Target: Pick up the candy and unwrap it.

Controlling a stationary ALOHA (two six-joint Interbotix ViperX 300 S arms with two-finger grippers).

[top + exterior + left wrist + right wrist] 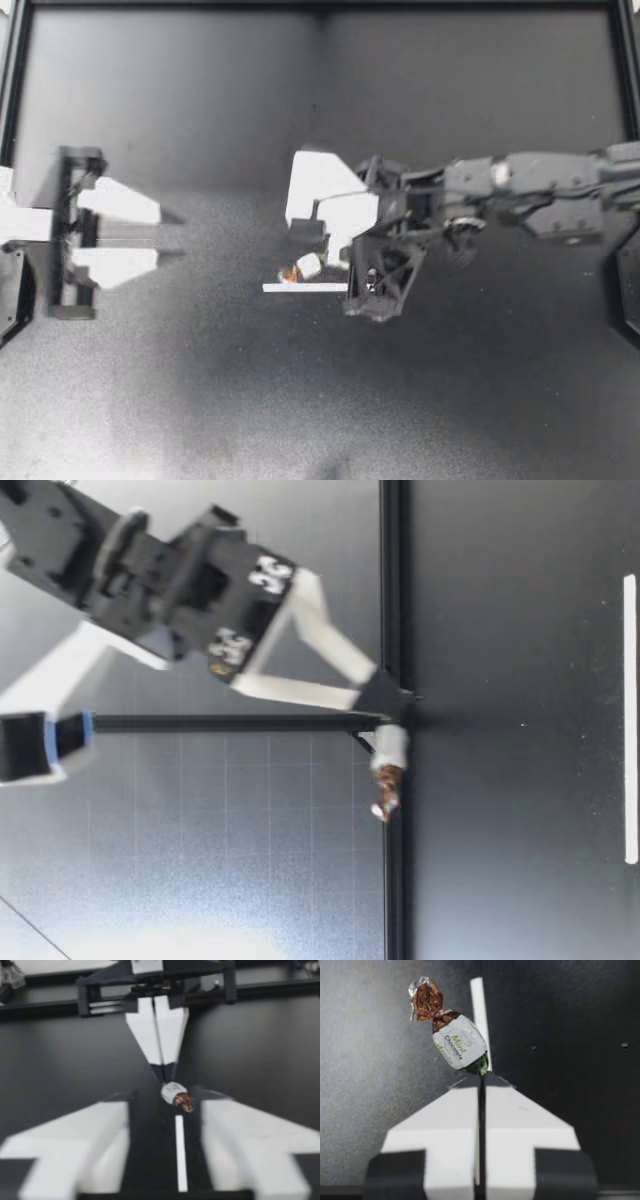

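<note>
Top view: right gripper (320, 260) at mid-table, pinching a small candy in a white wrapper with a brown twisted foil end (303, 266), just beside a thin white strip (300, 288) on the black matte table (450, 400). Left gripper (175, 235) well apart, pointing toward it.

Step in hand, as judged: bringing in a second grip for unwrapping.
- Advance the left gripper along its present line toward the free brown twist.
- Aim for the twist only, not the white body.
- Close on the foil tail, then pull away from the right gripper along the candy's long axis, turning slightly against the twist.
- Avoid jerking; with only the greenish end clamped, risk of slipping judged high.

Fingers:
- Right wrist view: right gripper (481, 1077) pressed almost together, clamped on the green end of the candy (457, 1040); body and brown twist jutting ahead, tilted to one side.
- Low view: candy (388, 765) hanging off the fingertips, apparently clear of the table.
- Left wrist view: left gripper (162, 1112) spread wide, touching nothing; candy (176, 1095) ahead, in line with the gap.
</note>
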